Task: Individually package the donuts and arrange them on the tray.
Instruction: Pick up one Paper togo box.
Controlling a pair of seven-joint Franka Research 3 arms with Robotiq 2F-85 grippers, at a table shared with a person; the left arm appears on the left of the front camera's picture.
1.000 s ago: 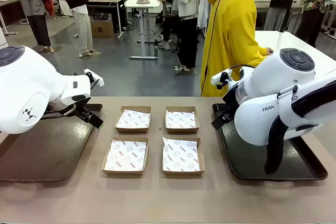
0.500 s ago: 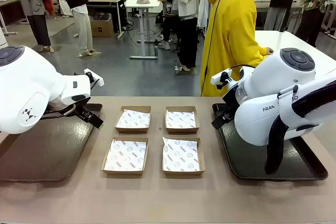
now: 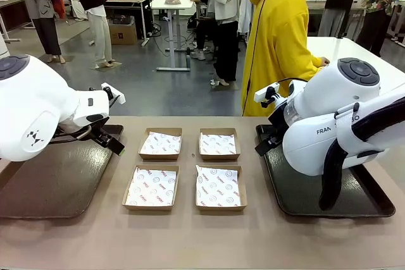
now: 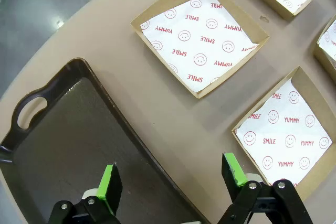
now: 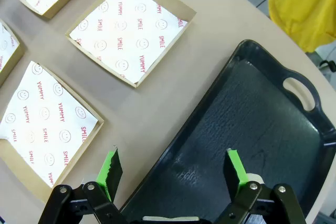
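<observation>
So both arms are parked low at the sides of the table (image 3: 202,238). In the middle sit four shallow cardboard boxes (image 3: 151,187) in a two-by-two block, each lined with white paper printed with red smileys, "SMILE" and "YUMMY".

There's a dark tray on each side. The left tray (image 3: 50,181) lies just beside the block under the left arm, and the right tray (image 3: 297,188) lies just beside it under the right arm. Both have cut-out handles at the far end.

The left gripper (image 4: 170,174) hangs with its green-padded fingers spread wide and nothing between them. One finger is over the left tray's rim area, the other over the tabletop beside the nearest box.

The right gripper (image 5: 172,165) is the same deal: fingers wide apart, holding nothing. One is above the bare tabletop between a box and the right tray, the other above the tray itself.

A person in a yellow hoodie (image 3: 278,42) stands at the far side, turned sideways.
</observation>
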